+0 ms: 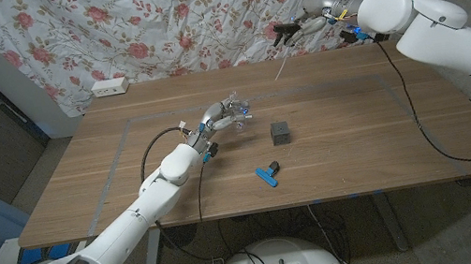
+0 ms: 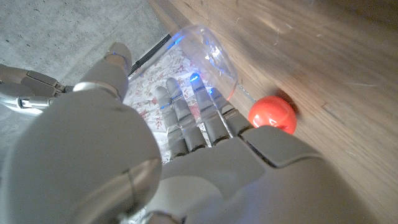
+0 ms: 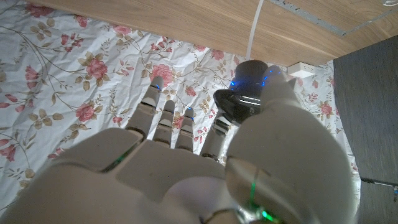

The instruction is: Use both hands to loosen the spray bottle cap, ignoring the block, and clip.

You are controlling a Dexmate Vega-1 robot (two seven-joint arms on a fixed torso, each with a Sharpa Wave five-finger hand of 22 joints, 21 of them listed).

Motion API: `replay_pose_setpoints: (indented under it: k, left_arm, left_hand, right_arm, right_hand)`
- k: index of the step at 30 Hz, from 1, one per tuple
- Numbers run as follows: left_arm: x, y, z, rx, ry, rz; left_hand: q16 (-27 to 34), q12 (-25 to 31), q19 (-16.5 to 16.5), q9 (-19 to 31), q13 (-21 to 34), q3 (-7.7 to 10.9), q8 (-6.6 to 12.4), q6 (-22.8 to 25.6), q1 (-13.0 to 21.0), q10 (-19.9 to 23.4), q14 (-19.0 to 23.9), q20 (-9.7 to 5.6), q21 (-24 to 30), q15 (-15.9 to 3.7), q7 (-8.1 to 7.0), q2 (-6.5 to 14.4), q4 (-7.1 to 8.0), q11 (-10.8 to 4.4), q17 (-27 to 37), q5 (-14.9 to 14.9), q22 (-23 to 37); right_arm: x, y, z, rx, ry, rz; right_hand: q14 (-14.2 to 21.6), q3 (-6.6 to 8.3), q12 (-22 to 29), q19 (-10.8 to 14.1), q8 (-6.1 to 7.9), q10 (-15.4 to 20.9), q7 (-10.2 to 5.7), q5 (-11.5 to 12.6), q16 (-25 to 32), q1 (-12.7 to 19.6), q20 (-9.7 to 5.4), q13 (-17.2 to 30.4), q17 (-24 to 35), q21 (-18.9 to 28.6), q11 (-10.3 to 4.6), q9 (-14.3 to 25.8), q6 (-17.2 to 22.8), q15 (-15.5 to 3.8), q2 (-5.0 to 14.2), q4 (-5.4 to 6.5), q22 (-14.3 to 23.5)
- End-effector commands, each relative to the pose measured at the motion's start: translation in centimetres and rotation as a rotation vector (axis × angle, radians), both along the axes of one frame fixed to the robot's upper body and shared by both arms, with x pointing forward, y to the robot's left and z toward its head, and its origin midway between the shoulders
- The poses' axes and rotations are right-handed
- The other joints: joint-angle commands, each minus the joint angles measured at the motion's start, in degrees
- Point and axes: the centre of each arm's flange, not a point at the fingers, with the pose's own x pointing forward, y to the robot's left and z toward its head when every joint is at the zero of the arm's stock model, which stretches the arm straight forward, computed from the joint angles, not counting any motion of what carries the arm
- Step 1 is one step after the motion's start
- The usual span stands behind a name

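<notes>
Clear plastic showed between the fingers [image 2: 205, 115] of the left hand [image 1: 220, 120], which grasped the spray bottle [image 2: 210, 57] low over the table [image 1: 359, 136], at about ten o'clock from the dark block [image 1: 280, 132]. In the left wrist view the bottle lay nearly along the wood, its rounded end pointing away from the palm; a red round piece [image 2: 272, 115] sat just beside it, touching the table. Any print on the bottle was too blurred to read.

Well apart, at one o'clock from the block, the right hand [image 1: 308, 24] was raised above the table's far edge in front of the flowered cloth [image 1: 198, 15]. It pinched the black spray cap [image 3: 245, 93] between thumb and fingers, clear of the bottle. A thin white tube [image 1: 281, 68] hung from the cap, its long axis close to upright and slanting toward seven o'clock, its free end above the wood.

At seven o'clock from the block lay the blue and black clip [image 1: 267, 174], apart from both hands.
</notes>
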Motion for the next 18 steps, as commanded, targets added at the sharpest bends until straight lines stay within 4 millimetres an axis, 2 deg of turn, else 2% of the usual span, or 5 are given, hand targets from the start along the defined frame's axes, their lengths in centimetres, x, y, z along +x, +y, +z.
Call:
replay_pose_setpoints:
  k: [1,5,9,12,18]
  left_arm:
    - [-0.5,0.9,-0.6,-0.031,0.012,-0.008]
    - [-0.6,1.1,-0.9,-0.041,0.022,-0.016]
    - [-0.6,1.3,-1.4,-0.052,0.033,-0.021]
    - [-0.7,1.5,-1.7,-0.052,0.043,-0.022]
    - [-0.6,1.7,-2.4,-0.057,0.064,-0.034]
  left_hand:
    - [-0.3,-0.3,-0.3,-0.1,-0.4,0.10,-0.66,2.0,-7.2,-0.4,-0.7,-0.44,-0.2,-6.54,-0.86,8.4,-0.48,-0.28,-0.3,0.2,0.1]
    - [-0.6,-0.8,-0.6,-0.2,-0.9,0.10,-1.32,2.0,-6.9,-1.1,-1.2,-0.89,-0.3,-6.58,-0.85,8.1,-0.54,-0.16,-0.6,0.2,0.1]
    - [-1.1,-1.6,-0.7,-0.3,-1.8,0.25,-2.98,1.3,-6.0,-2.2,-1.8,-1.59,-0.3,-6.59,-0.85,7.6,-0.64,-0.31,-1.4,0.2,0.0]
    - [-1.4,-2.2,-0.7,-0.3,-2.7,0.24,-4.62,0.6,-5.1,-2.6,-2.1,-1.68,-0.2,-6.78,-1.86,7.1,-0.62,-0.73,-2.1,0.2,0.0]
    - [-1.9,-3.1,-1.8,-0.3,-3.9,-0.12,-6.62,0.2,-4.4,-3.8,-3.5,-1.79,-0.5,-6.97,-2.33,6.6,-0.40,-1.43,-2.9,0.0,0.0]
  right_arm:
    - [0.8,-0.6,-1.3,0.040,0.012,-0.033]
    - [1.0,-0.8,-1.8,0.054,0.011,-0.043]
    - [1.2,-1.0,-2.4,0.068,0.013,-0.047]
    - [1.3,-1.1,-2.7,0.079,0.018,-0.047]
    - [1.6,-1.2,-3.2,0.100,0.026,-0.046]
  right_hand:
    - [0.4,0.43,0.0,0.2,0.39,0.6,0.00,0.2,0.3,0.5,-0.20,-0.1,0.1,-0.2,0.16,0.5,0.3,-0.03,0.82,0.03,0.2]
    - [0.5,0.45,-0.1,0.2,0.38,0.7,0.03,0.3,0.3,0.6,-0.23,-0.1,0.1,-0.2,0.12,0.5,0.2,-0.20,0.87,0.03,0.2]
    - [0.5,0.47,-0.1,0.2,0.32,0.8,0.08,0.3,0.4,0.6,-0.24,-0.1,0.1,-0.2,0.00,0.4,0.1,-0.21,0.92,0.03,0.2]
    - [0.6,0.48,-0.1,0.2,0.30,0.8,0.05,0.3,0.4,0.6,-0.28,-0.1,0.1,-0.2,0.11,0.3,0.0,-0.27,0.96,0.03,0.2]
    - [0.8,0.48,-0.1,0.2,0.37,1.0,0.07,0.4,0.4,0.7,-0.32,-0.1,0.2,-0.2,-0.16,0.2,0.0,-0.28,0.99,0.04,0.2]
